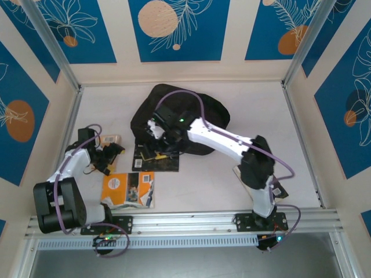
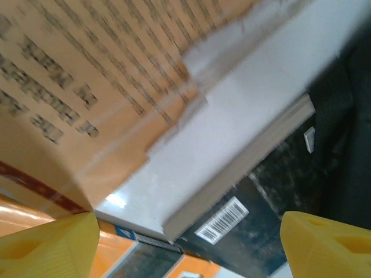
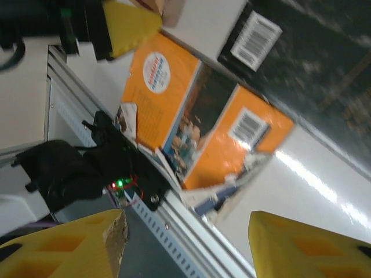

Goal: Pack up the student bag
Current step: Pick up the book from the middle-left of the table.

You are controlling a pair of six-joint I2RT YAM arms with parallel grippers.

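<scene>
The student bag [image 1: 203, 110] is a large black fabric backpack lying at the back middle of the table; its dark cloth shows at the right in the left wrist view [image 2: 348, 145]. A tan book [image 1: 110, 139] with printed text [image 2: 87, 87] sits tilted right in front of my left gripper [image 2: 185, 246], whose yellow fingers stand apart on either side of its lower corner. That gripper [image 1: 110, 155] is left of the bag. My right gripper [image 1: 155, 133] hovers at the bag's front edge, open [image 3: 185, 243], with nothing between its fingers.
A flat dark book [image 1: 159, 162] with a barcode [image 2: 272, 220] lies in front of the bag. An orange book [image 1: 127, 188] [image 3: 197, 110] lies nearer the front. An aluminium rail [image 1: 191, 220] runs along the near edge. Walls enclose the table.
</scene>
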